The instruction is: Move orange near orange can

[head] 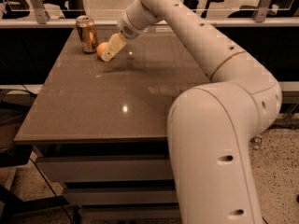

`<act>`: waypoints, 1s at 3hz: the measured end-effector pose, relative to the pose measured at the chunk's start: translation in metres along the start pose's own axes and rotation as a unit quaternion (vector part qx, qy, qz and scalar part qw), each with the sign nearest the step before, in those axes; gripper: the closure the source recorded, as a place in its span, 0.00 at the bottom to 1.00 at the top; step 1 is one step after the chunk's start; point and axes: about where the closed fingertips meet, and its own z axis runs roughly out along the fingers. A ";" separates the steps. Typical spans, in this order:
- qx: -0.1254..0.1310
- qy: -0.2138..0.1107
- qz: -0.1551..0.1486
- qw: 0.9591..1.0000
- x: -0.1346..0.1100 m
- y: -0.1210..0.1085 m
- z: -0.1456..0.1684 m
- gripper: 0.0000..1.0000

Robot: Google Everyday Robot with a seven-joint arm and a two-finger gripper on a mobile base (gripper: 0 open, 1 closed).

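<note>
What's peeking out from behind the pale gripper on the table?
An orange, beside the orange can. The gripper covers its right side, so contact between them is hidden.

Far left on the plain grey-brown tabletop (117, 101), flecked with pale glints: copper-orange on the orange can (87, 33), silver at its top. Just right of it, matte orange on the orange (101, 49). Right beside that, pale cream-yellow on the hand (112, 48). Plain white along the arm (224, 125), dotted with small dark holes. Speckled beige on the floor (275, 171), near right.
</note>
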 end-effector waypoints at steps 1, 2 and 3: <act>0.005 -0.020 0.001 1.000 0.013 0.000 -0.040 0.00; 0.007 -0.032 0.007 0.999 0.027 0.003 -0.080 0.00; 0.009 -0.032 0.010 0.999 0.032 0.002 -0.085 0.00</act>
